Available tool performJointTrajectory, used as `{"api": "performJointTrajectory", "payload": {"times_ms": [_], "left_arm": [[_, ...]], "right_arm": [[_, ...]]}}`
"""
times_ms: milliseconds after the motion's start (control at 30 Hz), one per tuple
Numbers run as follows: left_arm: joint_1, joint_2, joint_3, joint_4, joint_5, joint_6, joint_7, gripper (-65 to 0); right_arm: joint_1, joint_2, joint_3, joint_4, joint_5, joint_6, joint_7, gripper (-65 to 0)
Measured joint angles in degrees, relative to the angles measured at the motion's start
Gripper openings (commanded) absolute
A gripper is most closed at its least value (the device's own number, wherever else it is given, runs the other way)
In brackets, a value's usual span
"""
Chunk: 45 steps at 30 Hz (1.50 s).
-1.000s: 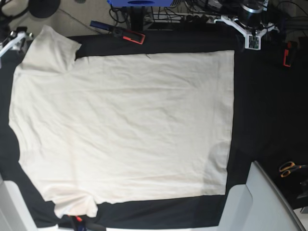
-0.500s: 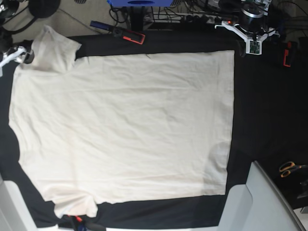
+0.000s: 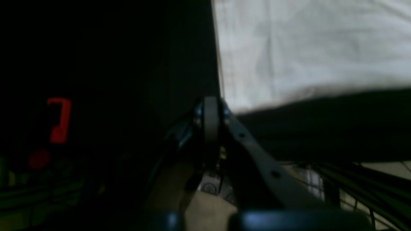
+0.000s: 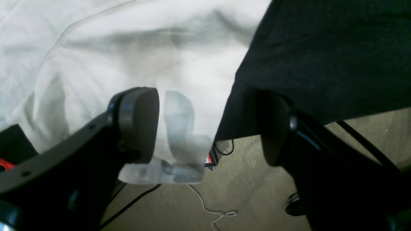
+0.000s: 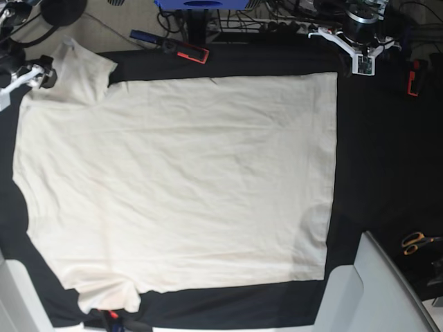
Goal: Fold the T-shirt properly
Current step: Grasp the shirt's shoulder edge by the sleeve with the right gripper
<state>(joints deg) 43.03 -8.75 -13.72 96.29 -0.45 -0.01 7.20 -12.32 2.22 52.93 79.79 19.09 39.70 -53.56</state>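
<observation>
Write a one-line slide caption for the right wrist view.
Right gripper, jaws open, poised over the sleeve edge of the cream T-shirt on the black table cover.

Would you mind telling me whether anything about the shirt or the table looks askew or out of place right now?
Mostly tidy: the T-shirt lies flat and unfolded on the black table cover. One oddity: the lower sleeve is bunched and curled under near the front edge, unlike the upper sleeve, which lies spread out.
</observation>
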Motion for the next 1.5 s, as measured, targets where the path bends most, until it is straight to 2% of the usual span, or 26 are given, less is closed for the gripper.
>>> {"api": "performJointTrajectory", "payload": {"times_ms": [133,467,633,733,867,967,1100,1367,1433,1500], "left_arm": [[0.0,0.0,0.0,-0.6,0.0,0.0,0.0,-65.0],[0.0,0.0,0.0,-0.5,0.2,0.0,0.0,-65.0],[0.0,0.0,0.0,-0.4,0.2,0.0,0.0,-65.0],[0.0,0.0,0.0,-0.4,0.2,0.0,0.0,-65.0],[-0.3,0.0,0.0,-0.4,0.2,0.0,0.0,-65.0],[-0.9,0.0,0.0,-0.3,0.2,0.0,-0.1,-65.0],[-0.9,0.0,0.0,-0.3,0.4,0.0,0.0,-65.0],[-0.9,0.0,0.0,-0.3,0.4,0.0,0.0,-65.0],[-0.9,0.0,0.0,-0.3,0.4,0.0,0.0,-65.0],[-0.9,0.0,0.0,-0.4,0.3,0.0,0.0,-65.0]], "right_arm": [[0.2,0.0,2.5,-1.3,0.3,0.0,0.1,-19.7],[0.1,1.1,2.7,-5.6,1.6,0.4,2.1,-20.0],[0.2,1.0,2.6,-5.6,1.5,0.2,2.2,-32.1],[0.2,1.0,2.4,-5.6,1.2,0.1,1.6,-35.9],[0.2,0.8,2.3,-4.2,1.3,0.0,-1.5,-34.1],[-0.5,-0.6,-0.9,-0.8,-0.5,-0.3,-2.7,-34.4],[-1.6,-3.1,-4.7,2.5,0.0,0.0,-3.5,-34.4],[-1.7,-3.2,-5.6,2.7,0.0,0.0,-3.5,-35.4],[-1.7,-3.2,-5.5,2.7,0.0,0.0,-3.5,-39.6],[-1.7,-3.2,-5.5,2.6,0.0,0.0,-3.5,-48.2]]}}
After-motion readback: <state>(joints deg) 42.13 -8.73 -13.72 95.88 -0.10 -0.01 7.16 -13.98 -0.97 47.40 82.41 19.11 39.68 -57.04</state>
